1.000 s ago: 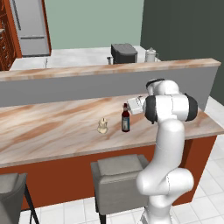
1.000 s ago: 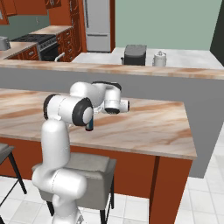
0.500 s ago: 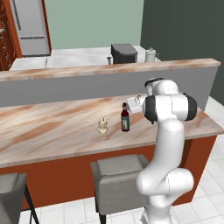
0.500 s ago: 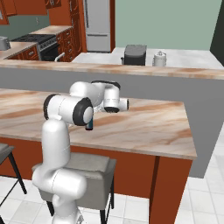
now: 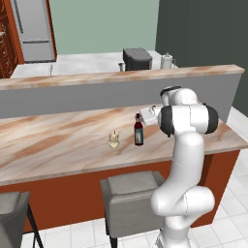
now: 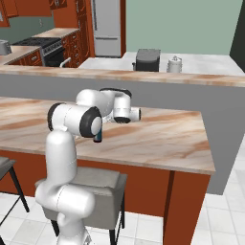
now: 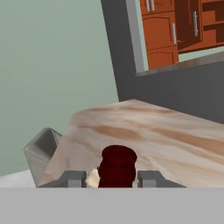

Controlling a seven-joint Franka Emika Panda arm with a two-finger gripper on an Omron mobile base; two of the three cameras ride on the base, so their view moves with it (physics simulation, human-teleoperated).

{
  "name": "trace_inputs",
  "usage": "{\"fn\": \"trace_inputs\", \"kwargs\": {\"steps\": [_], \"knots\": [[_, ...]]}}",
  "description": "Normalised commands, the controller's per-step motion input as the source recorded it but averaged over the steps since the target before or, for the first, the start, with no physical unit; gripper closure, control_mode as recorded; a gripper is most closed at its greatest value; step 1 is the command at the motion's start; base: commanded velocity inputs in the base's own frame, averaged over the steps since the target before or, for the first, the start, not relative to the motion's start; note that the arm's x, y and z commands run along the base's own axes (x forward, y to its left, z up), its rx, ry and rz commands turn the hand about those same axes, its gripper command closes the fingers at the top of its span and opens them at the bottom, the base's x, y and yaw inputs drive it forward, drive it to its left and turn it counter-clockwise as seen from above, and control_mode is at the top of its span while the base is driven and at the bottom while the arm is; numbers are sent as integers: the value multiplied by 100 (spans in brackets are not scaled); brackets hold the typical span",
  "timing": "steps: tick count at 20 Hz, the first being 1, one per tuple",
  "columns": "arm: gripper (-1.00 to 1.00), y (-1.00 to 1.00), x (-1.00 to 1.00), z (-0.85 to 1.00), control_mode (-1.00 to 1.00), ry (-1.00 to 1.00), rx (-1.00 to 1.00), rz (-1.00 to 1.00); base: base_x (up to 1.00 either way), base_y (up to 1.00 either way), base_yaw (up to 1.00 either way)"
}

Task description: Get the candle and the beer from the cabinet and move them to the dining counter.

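Right now the beer (image 5: 139, 131) is standing upright on the dining counter (image 5: 58, 140), and the candle (image 5: 114, 140) is sitting just beside it, a little apart, on the same marbled slab. Seen from the left base camera, the gripper (image 5: 147, 115) is hovering by the bottle's neck, reaching in from the side of the white arm (image 5: 186, 145). Looking along the hand, the dark red bottle cap (image 7: 117, 165) is sitting between the two finger tips (image 7: 151, 178), with a thin gap showing on either side of it, so the jaws are standing narrowly apart around the cap and I cannot tell whether they are touching it. A cream sliver of the candle (image 7: 92, 178) is peeking out next to the cap in that same view. From the right base camera, the arm is covering most of the bottle, and only its lower part with the blue label (image 6: 98, 138) is showing beneath the elbow. A grey stool (image 5: 128, 193) is standing in front of the counter below the two items. Beyond the grey raised ledge (image 5: 97, 94), a dark toaster (image 5: 137, 59) and a white kettle (image 5: 167, 60) are resting on the far counter. Reddish-brown cabinet doors (image 7: 175, 30) are showing at the top of the hand view.
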Motion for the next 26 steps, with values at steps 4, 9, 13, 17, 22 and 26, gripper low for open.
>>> {"fn": "trace_inputs", "kwargs": {"steps": [4,9,13,17,22,26], "knots": [[-100,0,0,0,-100,0,0,0,0,0,0],[-100,0,0,0,-100,0,0,0,0,0,0],[-100,0,0,7,-100,-2,0,0,0,0,0],[-100,0,0,27,-100,-9,0,0,0,0,0],[-100,0,-1,44,-100,-12,-1,0,0,0,0],[-100,0,-9,59,-100,-10,-5,0,0,0,0]]}}
